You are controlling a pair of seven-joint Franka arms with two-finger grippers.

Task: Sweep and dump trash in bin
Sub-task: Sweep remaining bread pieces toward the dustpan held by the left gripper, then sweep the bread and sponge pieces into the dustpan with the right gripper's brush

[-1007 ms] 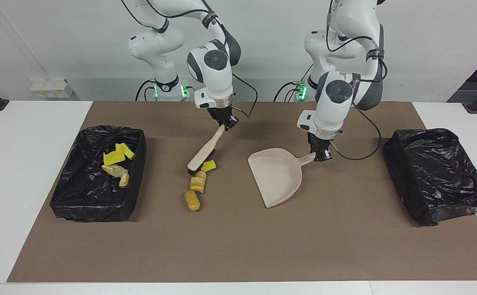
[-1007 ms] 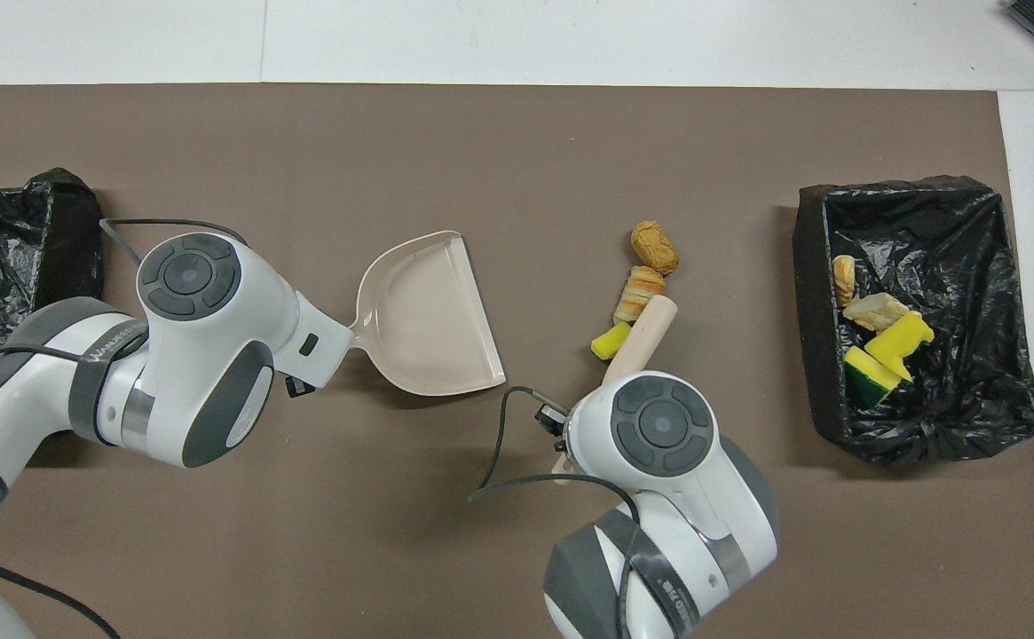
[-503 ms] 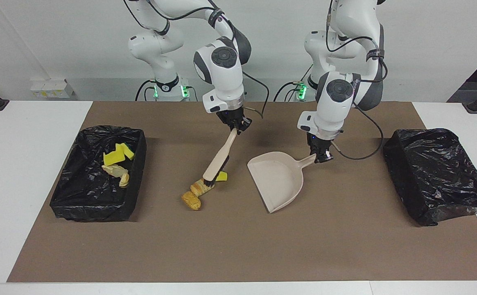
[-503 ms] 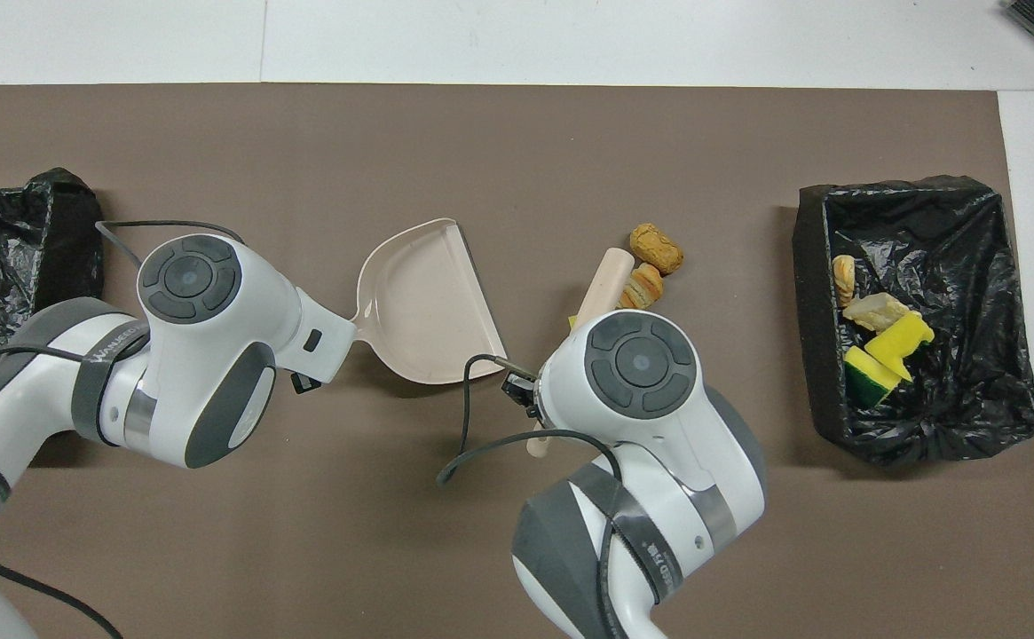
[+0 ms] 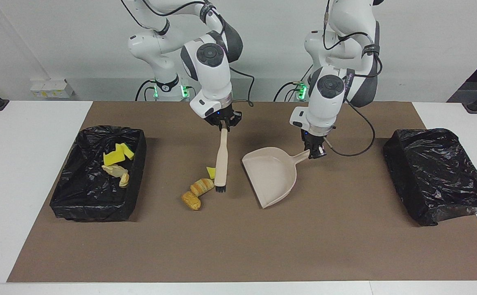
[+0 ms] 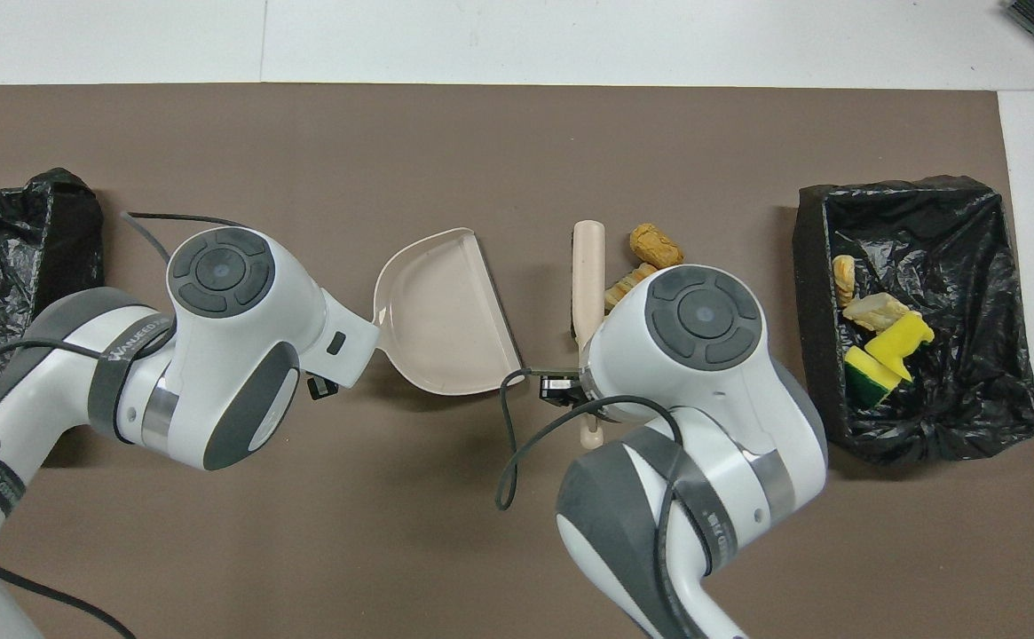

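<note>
Swung round since a second ago, the brush in our right claw now slants down away from the robots, bristles down, where it earlier leaned toward the right arm's end of the surface. Our left claw has carried the dustpan a little closer to the brush.

Both claws are clenched, the right on the top of the brush handle, the left on the dustpan handle.

3 pieces of trash remain on the brown mat: a yellow sponge chunk just beside the brush head, a striped pastry piece next to it, and a second pastry piece farther from the robots. 4 more pieces already lie in the black-lined bin at the right arm's end. A second black-lined bin sits at the left arm's end.

We judge the next stroke turns on 1 relation: the brush stands between the loose trash and the dustpan's open mouth. The bristles probably must first pass to the bin side of the 3 pieces, then push them toward the pan, whose mouth faces toward the brush and slightly away from the robots.
</note>
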